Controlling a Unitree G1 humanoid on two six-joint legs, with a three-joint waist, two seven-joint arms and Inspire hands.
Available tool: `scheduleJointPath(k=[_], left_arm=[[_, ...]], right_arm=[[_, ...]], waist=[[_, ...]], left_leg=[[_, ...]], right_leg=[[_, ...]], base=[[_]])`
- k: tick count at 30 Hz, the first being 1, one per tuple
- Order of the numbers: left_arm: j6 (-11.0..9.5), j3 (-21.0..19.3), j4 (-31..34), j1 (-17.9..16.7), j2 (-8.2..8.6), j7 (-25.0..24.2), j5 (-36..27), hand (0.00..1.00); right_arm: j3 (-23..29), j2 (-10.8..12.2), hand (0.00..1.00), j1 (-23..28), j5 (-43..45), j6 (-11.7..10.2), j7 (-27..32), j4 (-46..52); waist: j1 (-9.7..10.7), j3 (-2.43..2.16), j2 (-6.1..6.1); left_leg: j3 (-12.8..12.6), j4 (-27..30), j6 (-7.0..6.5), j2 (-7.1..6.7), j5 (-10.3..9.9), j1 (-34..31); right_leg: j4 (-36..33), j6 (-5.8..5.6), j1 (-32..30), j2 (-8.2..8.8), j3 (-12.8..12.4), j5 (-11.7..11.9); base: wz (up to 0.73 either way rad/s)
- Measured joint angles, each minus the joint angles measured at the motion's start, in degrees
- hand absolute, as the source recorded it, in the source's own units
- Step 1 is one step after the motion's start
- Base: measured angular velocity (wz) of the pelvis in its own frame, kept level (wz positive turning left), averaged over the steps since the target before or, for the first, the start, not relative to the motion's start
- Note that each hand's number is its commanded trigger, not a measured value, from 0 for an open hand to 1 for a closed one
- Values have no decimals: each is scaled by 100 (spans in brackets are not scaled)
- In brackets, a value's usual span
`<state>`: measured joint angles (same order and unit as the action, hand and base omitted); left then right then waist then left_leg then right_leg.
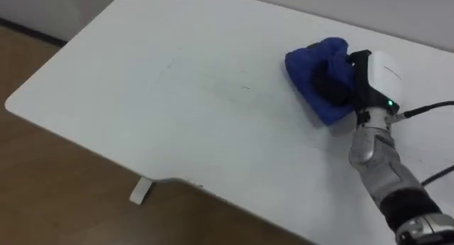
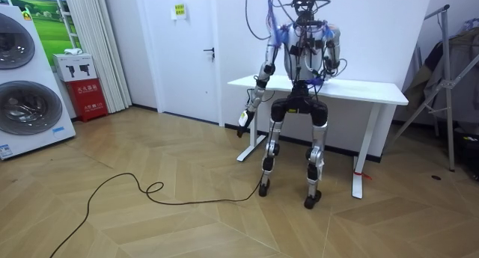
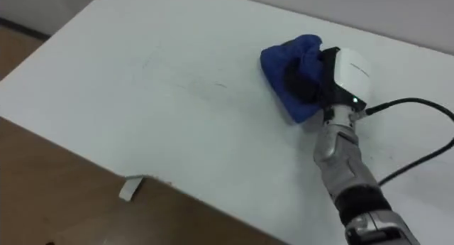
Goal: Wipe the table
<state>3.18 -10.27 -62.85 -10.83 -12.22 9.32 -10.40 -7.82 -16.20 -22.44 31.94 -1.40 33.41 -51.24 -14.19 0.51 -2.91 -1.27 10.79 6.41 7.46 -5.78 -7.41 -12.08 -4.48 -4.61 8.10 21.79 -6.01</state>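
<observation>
A blue cloth is seen on a white table, at about 2 o'clock of the table top in the eye views. The cloth is soft and bunched into thick folds. Its long axis runs from 11 o'clock to 5 o'clock, with the rounded end pointed to 11 o'clock.

The right hand is laid on the 3 o'clock side of the cloth, its white back turned up and the grey forearm coming in from 5 o'clock. Whether the cloth is gripped or only pressed down cannot be told.

The table top is smooth, matt and flat, with a rounded corner at 9 o'clock. The far edge is found near the cloth at 12 o'clock. A wide bare surface is left from the cloth toward 9 and 7 o'clock, up to the near edge. Below this edge a wooden floor and a white table foot are seen.

In the room view the robot is seen standing close to the table. The left hand is hung beside it, below the table's level.
</observation>
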Motion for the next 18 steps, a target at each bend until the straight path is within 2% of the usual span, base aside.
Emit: scheduleJointPath(k=[3,5,6,7,11,13,16,18], left_arm=[[4,-33,73,-8,-44,18,-10,0],[-92,-173,100,13,-96,26,10,0],[-143,-213,104,13,-114,27,26,0],[-206,-306,137,-10,-143,36,90,0],[-303,-317,343,-103,-216,132,95,0],[-309,-321,356,-94,-215,133,98,0],[-327,-515,390,-117,-230,150,102,0],[-381,-515,431,-135,-231,145,99,0]], right_arm=[[326,-24,100,237,-122,-324,112,-15],[703,-26,100,387,-133,-602,234,-283],[790,-31,100,444,-134,-634,261,-336],[986,-41,100,602,-165,-683,279,-376],[1385,-276,100,1305,-755,-814,286,-416],[1634,-365,100,1599,-901,-906,353,-430],[2087,-446,100,1931,-1146,-916,488,-617],[2320,-601,100,2226,-1437,-917,519,-675]], waist=[[126,21,84],[324,15,145],[365,10,144],[436,-39,112],[621,-144,-27],[721,-144,-21],[944,-163,30],[1073,-171,45]], left_leg=[[-8,7,-3,-5,-3,-18],[-6,1,-4,-20,-4,-6],[-6,2,-4,-22,-4,11],[-8,-2,-3,-30,-4,18],[-32,-3,-13,-41,-20,27],[-36,14,-18,-41,-41,57],[-21,6,-3,-31,-81,218],[-25,9,0,-29,-97,246]], right_leg=[[61,-7,59,0,111,-10],[74,-5,130,19,181,-74],[82,-9,155,21,181,-91],[113,-20,175,18,140,-119],[138,-23,185,14,78,-119],[149,-23,221,4,22,-114],[191,-35,411,-17,16,-120],[226,-35,451,-45,-121,-120]], base=[[14],[14],[17],[0],[0],[0],[1],[0]])
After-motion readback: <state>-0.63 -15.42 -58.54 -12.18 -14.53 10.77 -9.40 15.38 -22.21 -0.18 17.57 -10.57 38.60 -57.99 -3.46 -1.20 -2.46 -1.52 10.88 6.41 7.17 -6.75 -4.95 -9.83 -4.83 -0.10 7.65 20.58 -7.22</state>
